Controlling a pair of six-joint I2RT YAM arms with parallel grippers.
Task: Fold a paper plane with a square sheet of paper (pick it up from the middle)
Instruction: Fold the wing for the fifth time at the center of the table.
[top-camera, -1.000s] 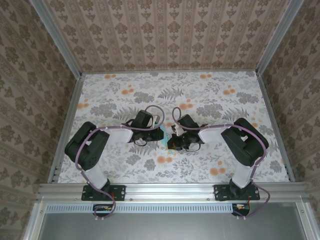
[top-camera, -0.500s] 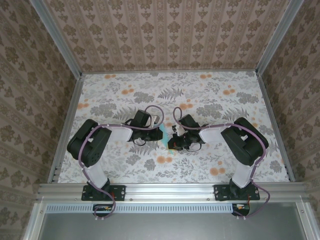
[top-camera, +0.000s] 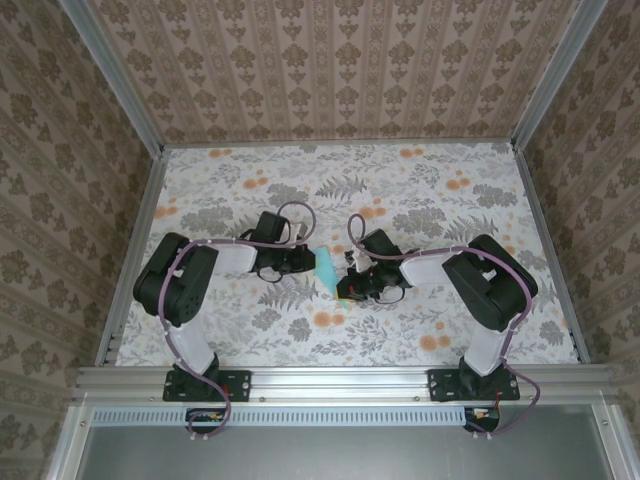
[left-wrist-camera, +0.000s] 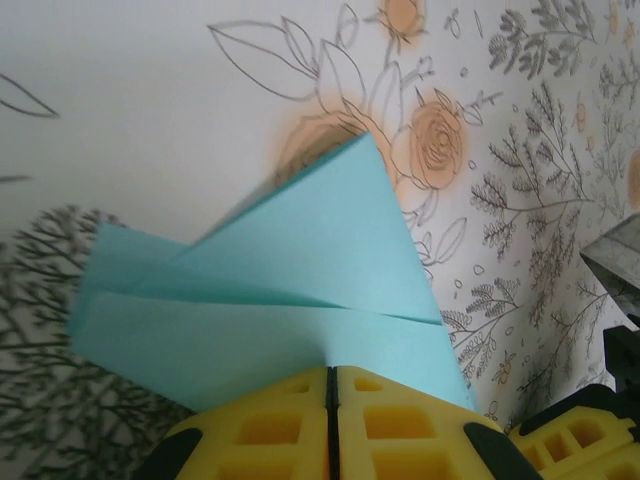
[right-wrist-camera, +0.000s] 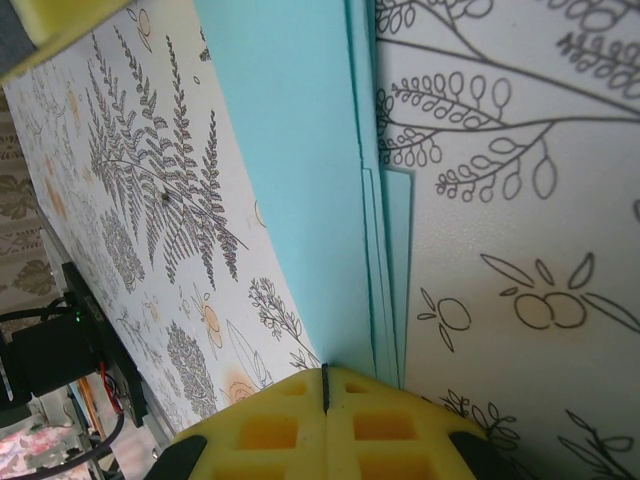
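The light turquoise paper (top-camera: 327, 268) is folded into a pointed, layered paper plane shape and lies between both grippers on the floral tabletop (top-camera: 420, 190). My left gripper (top-camera: 310, 262) is shut and rests on top of it. In the left wrist view the yellow pads (left-wrist-camera: 400, 420) meet on the paper plane (left-wrist-camera: 300, 280), whose flaps fan out to a point at the upper right. My right gripper (top-camera: 345, 288) is shut on the other end. In the right wrist view the stacked folded layers (right-wrist-camera: 300, 170) run straight up from its closed pads (right-wrist-camera: 260, 430).
Aluminium frame rails (top-camera: 130, 250) and patterned walls close the table in on the left, right and back. A corner of the other gripper's yellow finger (left-wrist-camera: 575, 440) shows at the lower right of the left wrist view.
My left arm has lowered its elbow and drawn its gripper left and back. The paper between the grippers is less covered, so more of its turquoise face shows. The right arm has barely moved.
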